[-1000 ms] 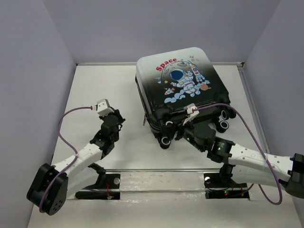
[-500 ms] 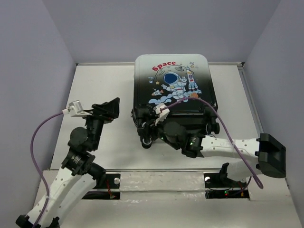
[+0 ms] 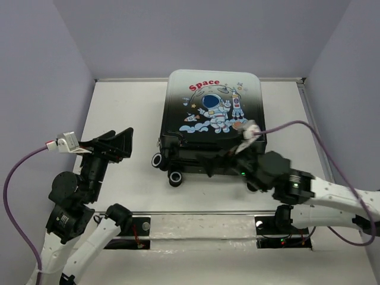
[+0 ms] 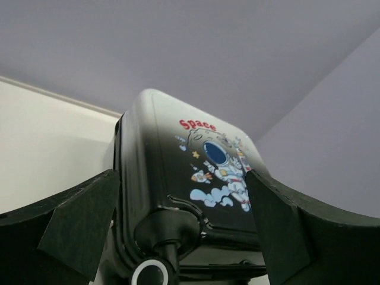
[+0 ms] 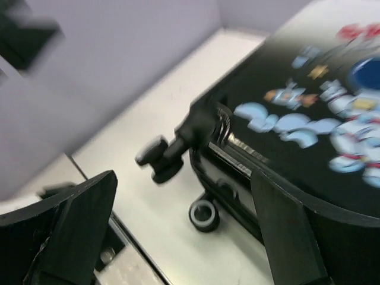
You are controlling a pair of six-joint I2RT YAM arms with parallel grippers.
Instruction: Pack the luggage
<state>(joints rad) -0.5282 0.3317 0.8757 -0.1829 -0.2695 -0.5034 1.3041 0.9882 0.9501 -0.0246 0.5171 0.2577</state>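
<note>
Nearest the viewer, a metal mounting rail (image 3: 202,221) crosses the bottom of the top view and carries both arm bases. Beyond it lies a plain white table (image 3: 119,107), enclosed by pale lilac walls (image 3: 196,35) on the left, right and far sides.

The left gripper (image 3: 123,144) hangs at the left of the frame, well apart from the case, with its jaws spread wide and nothing between them. The right gripper (image 3: 208,164) is raised high above the near edge of the case, right of centre. Its jaws are also spread wide and grip nothing.

The luggage (image 3: 214,113) lies flat and shut in the centre of the table, printed shell up. Its long axis runs near to far, almost square to the back wall. The wheel end faces the viewer, with two black wheels (image 3: 166,168) showing at the near left corner. The opposite end lies close to the back wall.

Compared with one second ago:
- The case has moved left and turned from a skewed position to a square one.
- The left arm has lifted and drawn back to the left, and its claw has gone from closed to wide open.
- The right claw, previously part-closed at the wheel end, is now fully spread.
</note>
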